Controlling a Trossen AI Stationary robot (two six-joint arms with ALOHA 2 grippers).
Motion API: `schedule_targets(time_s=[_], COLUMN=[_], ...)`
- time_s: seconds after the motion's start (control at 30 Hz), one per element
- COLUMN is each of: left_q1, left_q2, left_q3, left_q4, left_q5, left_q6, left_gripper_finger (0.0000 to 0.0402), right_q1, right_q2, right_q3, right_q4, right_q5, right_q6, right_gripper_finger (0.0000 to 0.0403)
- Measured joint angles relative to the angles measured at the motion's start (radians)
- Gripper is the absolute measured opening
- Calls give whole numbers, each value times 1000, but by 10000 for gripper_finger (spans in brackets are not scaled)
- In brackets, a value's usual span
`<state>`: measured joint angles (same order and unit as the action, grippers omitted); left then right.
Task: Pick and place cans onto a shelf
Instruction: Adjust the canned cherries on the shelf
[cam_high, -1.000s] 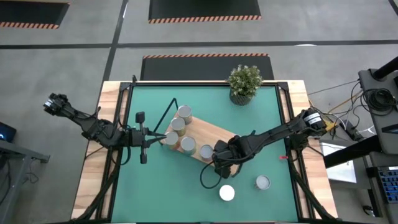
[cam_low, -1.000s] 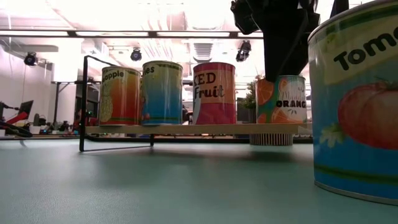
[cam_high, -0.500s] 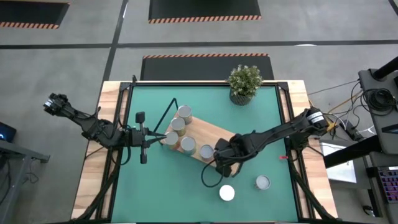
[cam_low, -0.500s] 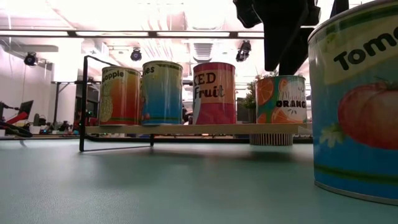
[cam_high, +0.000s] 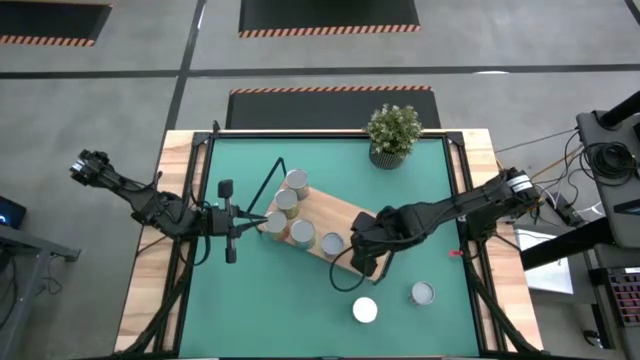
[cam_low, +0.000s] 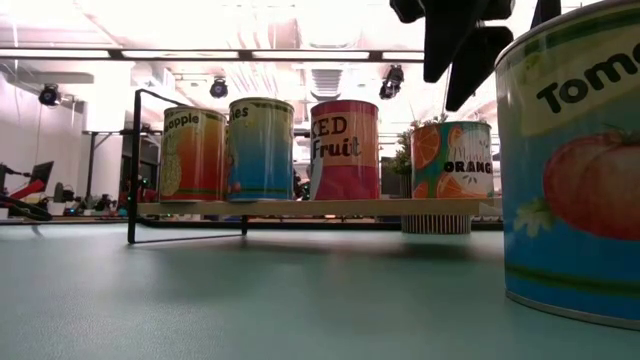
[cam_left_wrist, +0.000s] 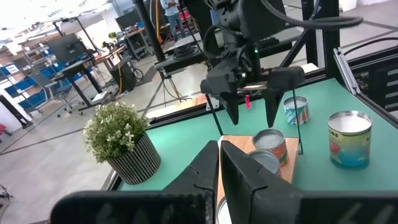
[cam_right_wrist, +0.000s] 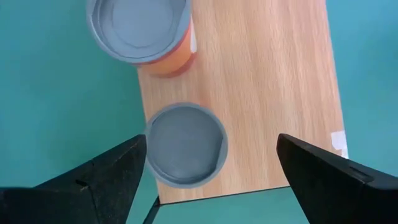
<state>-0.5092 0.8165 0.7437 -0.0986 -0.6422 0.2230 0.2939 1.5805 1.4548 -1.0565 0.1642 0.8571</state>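
Six cans (cam_high: 288, 206) stand on the shelf (cam_high: 340, 217), two remain on the table (cam_high: 270, 310) — right hand (cam_high: 367, 254) spread open above the newest, left hand (cam_high: 232, 222) closed.

Right gripper (cam_high: 362, 252) hangs with fingers spread wide; left gripper (cam_high: 262, 224) fingers pressed together.

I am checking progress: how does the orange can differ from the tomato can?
The orange can stands on the shelf, last in a row of four; the tomato can stands on the green mat. The open right gripper hangs above the orange can, not the tomato can. Both are upright.
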Motion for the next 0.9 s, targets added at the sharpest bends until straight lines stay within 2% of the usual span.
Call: schedule_targets(time_s=[0.33,0.57,0.9], left_q1=[0,0,0], left_q2=[0,0,0], left_q3=[0,8,8], left_q4=[0,0,1], left_q5=[0,-1,-1], left_q6=[4,26,31], left_gripper_finger=[0,0,0], right_q1=[0,11,85], right_q2=[-36,-37,7], right_q3=[7,114,235], right_q4=[58,74,74], right_q5=[21,23,22], right_q6=[-5,7,8], right_gripper_finger=[327,326,325])
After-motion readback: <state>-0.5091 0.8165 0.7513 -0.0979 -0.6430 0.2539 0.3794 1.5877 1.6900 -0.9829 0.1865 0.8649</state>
